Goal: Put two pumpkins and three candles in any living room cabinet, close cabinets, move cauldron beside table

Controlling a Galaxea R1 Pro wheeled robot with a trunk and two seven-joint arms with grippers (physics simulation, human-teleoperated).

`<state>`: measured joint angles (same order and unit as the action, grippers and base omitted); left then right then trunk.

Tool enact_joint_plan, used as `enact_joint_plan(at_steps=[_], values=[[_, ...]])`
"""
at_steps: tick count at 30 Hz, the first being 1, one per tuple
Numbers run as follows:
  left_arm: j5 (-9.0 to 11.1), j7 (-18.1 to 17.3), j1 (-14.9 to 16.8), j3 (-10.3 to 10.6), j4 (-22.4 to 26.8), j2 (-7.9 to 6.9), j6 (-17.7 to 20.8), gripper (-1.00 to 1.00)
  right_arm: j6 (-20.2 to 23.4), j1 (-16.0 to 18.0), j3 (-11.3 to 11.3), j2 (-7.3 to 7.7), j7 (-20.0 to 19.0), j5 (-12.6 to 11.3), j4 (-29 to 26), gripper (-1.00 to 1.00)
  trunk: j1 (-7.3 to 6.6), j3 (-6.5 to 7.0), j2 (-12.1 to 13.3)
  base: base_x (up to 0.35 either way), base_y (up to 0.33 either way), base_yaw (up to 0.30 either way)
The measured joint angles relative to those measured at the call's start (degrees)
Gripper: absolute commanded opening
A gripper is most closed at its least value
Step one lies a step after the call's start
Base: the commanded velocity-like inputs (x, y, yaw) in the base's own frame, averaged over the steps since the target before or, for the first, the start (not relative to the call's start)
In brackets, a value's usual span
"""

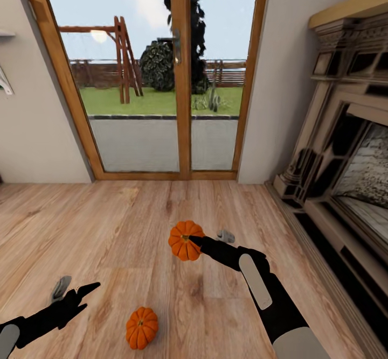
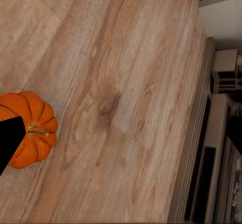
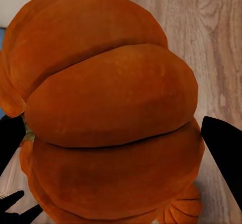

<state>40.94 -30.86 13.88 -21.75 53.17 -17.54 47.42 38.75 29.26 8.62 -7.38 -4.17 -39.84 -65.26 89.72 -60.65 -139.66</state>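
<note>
- The glass patio doors (image 1: pixel 161 74) with a wood frame take up the upper middle of the head view, with a lawn and a swing frame behind them.
- A carved fireplace (image 1: pixel 345 133) runs down the right edge of that view; its base also shows along one edge of the left wrist view (image 2: pixel 212 148).
- The wooden floor (image 1: pixel 108 224) covers the lower half of the head view.
- The right arm reaches in from the lower right, and its pincer (image 1: pixel 195 242) is clamped on one pumpkin (image 1: pixel 185 240), a little right of centre, above the floor.
- In the right wrist view this pumpkin (image 3: pixel 111 108) sits between the two dark fingers (image 3: pixel 224 153), touching both.
- The left arm enters from the lower left corner of the head view; its pincer (image 1: pixel 81 293) hangs over the floor with the fingertips wide apart, holding nothing.
- The second pumpkin (image 1: pixel 141 327) lies on the floor at bottom centre, between the two arms and to the right of the left pincer; in the left wrist view (image 2: pixel 31 128) it rests on the boards, partly behind a dark fingertip (image 2: pixel 9 141).
- The small pale grey piece just right of the held pumpkin is part of the right pincer; another grey piece (image 1: pixel 60 288) lies near the left pincer, too unclear to name.
</note>
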Motion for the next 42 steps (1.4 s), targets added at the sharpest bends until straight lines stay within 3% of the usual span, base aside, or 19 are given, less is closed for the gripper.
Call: enact_joint_plan(at_steps=[11,15,18,22,42], values=[[0.1,0.5,0.0,-0.1,0.0,0.84,-1.0,1.00,-0.1,0.0,0.0,0.05,-0.4,0.1,0.1,-1.00,2.02,-2.06,-3.6,0.001,0.000,0.000],[0.3,3.9,0.0,-0.2,-0.5,1.08,-1.7,1.00,-0.6,0.1,-0.2,0.04,-0.4,0.1,0.2,-1.00,2.12,-2.95,-3.7,0.000,0.000,0.000],[0.5,7.8,0.0,-0.1,-0.8,2.51,-4.1,1.00,-1.7,0.2,-0.3,0.05,-0.1,0.0,0.4,-1.00,2.20,-3.61,-3.7,0.000,0.000,0.000],[0.7,10.4,0.0,0.0,-0.9,3.18,-5.4,1.00,-2.0,0.3,-0.1,0.02,-0.2,0.0,0.4,-1.00,2.30,-4.50,-3.8,0.000,0.000,0.000],[0.8,11.0,0.0,0.0,-0.9,3.66,-6.2,1.00,-1.9,0.3,0.8,-0.98,-0.5,0.0,-0.2,-1.00,2.81,-8.93,-4.0,0.000,0.000,0.000]])
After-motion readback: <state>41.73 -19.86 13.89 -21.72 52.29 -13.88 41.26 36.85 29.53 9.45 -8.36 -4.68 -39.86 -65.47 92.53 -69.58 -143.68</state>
